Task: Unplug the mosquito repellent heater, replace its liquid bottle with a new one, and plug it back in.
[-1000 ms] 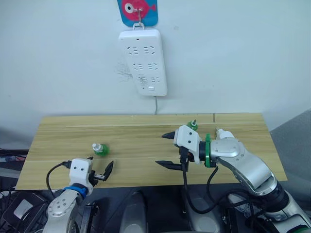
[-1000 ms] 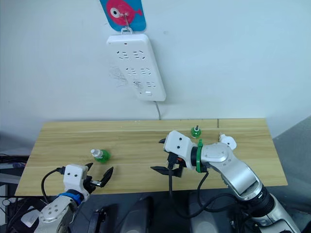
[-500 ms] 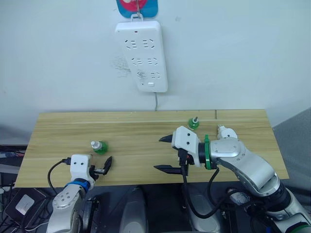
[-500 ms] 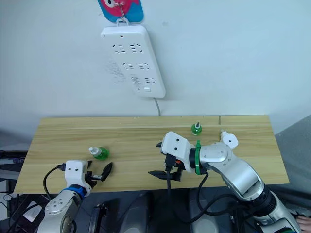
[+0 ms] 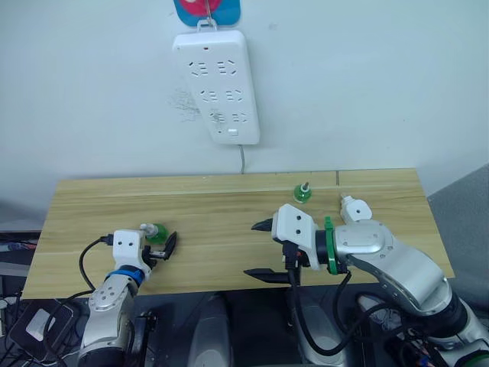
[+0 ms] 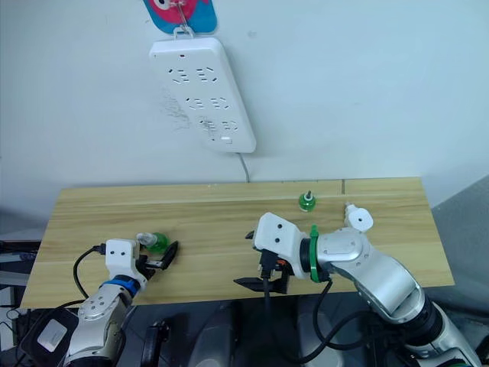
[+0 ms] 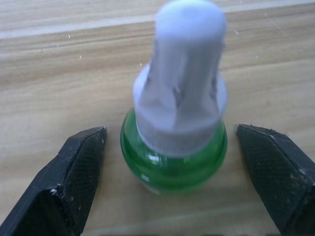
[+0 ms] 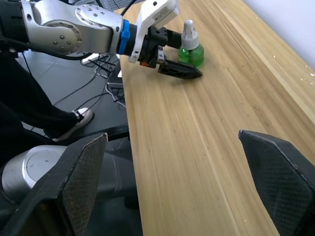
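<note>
Okay, your mosquito repellent heater [image 5: 353, 208] lies on the table [image 5: 214, 206] near its far right corner, long axis running diagonally, narrow end pointing toward the power strip [image 5: 216, 84] on the wall. Count two green bottles: one with a white cap [image 7: 179, 120] stands upright toward the table's left front, one with a wick [image 5: 302, 193] stands upright just left of the heater. Your left gripper [image 7: 179, 177] sits spread wide, a finger on either side of the capped bottle, not touching. Your right gripper [image 5: 262, 248] hangs agape over the table's front edge, holding nothing.
</note>
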Action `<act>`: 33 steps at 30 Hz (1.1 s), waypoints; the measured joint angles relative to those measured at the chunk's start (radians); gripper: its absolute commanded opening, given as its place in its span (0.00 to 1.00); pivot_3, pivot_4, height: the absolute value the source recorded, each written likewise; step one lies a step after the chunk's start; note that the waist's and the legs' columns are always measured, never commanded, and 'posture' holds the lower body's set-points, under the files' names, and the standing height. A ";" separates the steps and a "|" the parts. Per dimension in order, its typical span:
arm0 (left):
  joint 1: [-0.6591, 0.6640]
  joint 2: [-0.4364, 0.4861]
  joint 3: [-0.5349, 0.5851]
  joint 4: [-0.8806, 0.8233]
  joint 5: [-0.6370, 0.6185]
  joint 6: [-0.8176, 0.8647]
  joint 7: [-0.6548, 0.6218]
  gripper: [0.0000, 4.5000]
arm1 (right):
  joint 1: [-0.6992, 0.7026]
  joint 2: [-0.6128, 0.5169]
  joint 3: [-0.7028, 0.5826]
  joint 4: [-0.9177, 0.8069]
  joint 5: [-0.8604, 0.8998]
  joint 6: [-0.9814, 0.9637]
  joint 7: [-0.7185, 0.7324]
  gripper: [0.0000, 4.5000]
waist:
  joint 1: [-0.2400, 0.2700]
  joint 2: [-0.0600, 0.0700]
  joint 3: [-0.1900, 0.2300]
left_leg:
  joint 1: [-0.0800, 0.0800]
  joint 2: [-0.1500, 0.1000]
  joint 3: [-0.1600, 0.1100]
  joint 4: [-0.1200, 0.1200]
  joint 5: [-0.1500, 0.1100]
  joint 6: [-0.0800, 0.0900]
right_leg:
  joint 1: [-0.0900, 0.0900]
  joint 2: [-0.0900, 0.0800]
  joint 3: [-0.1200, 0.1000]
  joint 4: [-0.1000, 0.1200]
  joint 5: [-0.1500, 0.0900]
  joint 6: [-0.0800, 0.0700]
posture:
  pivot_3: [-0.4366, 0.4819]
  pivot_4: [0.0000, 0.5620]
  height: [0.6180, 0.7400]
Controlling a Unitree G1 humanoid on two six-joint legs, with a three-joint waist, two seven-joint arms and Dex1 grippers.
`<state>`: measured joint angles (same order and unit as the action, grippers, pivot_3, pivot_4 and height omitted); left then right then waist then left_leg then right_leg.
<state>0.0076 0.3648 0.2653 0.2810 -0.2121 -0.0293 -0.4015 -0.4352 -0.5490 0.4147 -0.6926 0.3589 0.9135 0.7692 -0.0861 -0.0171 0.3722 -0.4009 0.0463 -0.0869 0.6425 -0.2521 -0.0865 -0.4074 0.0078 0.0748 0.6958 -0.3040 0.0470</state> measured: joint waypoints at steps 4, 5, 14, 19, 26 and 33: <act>-0.016 0.000 -0.009 0.025 0.000 -0.028 -0.004 0.74 | 0.013 -0.007 0.000 -0.009 0.018 0.013 -0.008 1.00 | 0.000 0.000 0.003 | 0.000 0.000 0.000 0.000 0.000 0.000 | 0.000 0.000 0.000 0.000 0.000 0.000 | 0.27 0.76 0.88; -0.019 0.000 -0.012 0.030 0.000 -0.035 -0.004 0.66 | 0.013 -0.010 0.000 -0.009 0.018 0.014 -0.010 1.00 | -0.001 0.000 0.004 | 0.000 0.000 0.001 0.000 0.000 0.000 | -0.001 0.000 0.001 0.000 0.000 0.000 | 0.28 0.76 0.88; -0.007 0.051 -0.026 0.055 0.025 -0.090 -0.029 0.50 | 0.012 -0.014 0.001 0.003 0.015 -0.007 -0.033 1.00 | -0.004 0.000 0.004 | 0.000 0.001 0.003 -0.003 0.000 -0.001 | -0.002 0.000 0.002 -0.002 0.000 0.001 | 0.34 0.67 0.88; 0.030 0.148 -0.074 -0.092 0.029 -0.019 -0.146 0.50 | -0.008 0.017 -0.004 0.088 -0.001 -0.058 -0.051 1.00 | 0.001 -0.004 0.002 | -0.004 0.001 0.002 -0.010 0.007 -0.013 | -0.007 -0.001 0.001 -0.004 0.001 0.002 | 0.39 0.58 0.88; -0.143 0.308 -0.215 -0.424 -0.119 0.277 -0.423 0.50 | -0.095 0.027 -0.078 0.176 0.021 -0.101 -0.017 1.00 | 0.029 -0.010 -0.009 | -0.018 -0.001 -0.007 -0.010 0.011 -0.020 | -0.016 -0.002 -0.009 -0.006 0.007 -0.003 | 0.39 0.41 0.88; -0.388 0.378 -0.345 -0.487 -0.215 0.467 -0.653 0.50 | -0.177 0.086 -0.121 0.192 0.113 -0.071 0.017 1.00 | 0.012 -0.013 -0.036 | -0.020 -0.001 -0.012 -0.012 0.012 -0.020 | -0.016 -0.002 -0.014 -0.008 0.008 -0.004 | 0.36 0.33 0.88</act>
<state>-0.3801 0.7429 -0.0795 -0.2055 -0.4271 0.4373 -1.0544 -0.6123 -0.4628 0.2940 -0.5007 0.4717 0.8422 0.7858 -0.0743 -0.0299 0.3360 -0.4208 0.0455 -0.0986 0.6306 -0.2405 -0.1068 -0.4236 0.0061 0.0607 0.6882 -0.2965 0.0435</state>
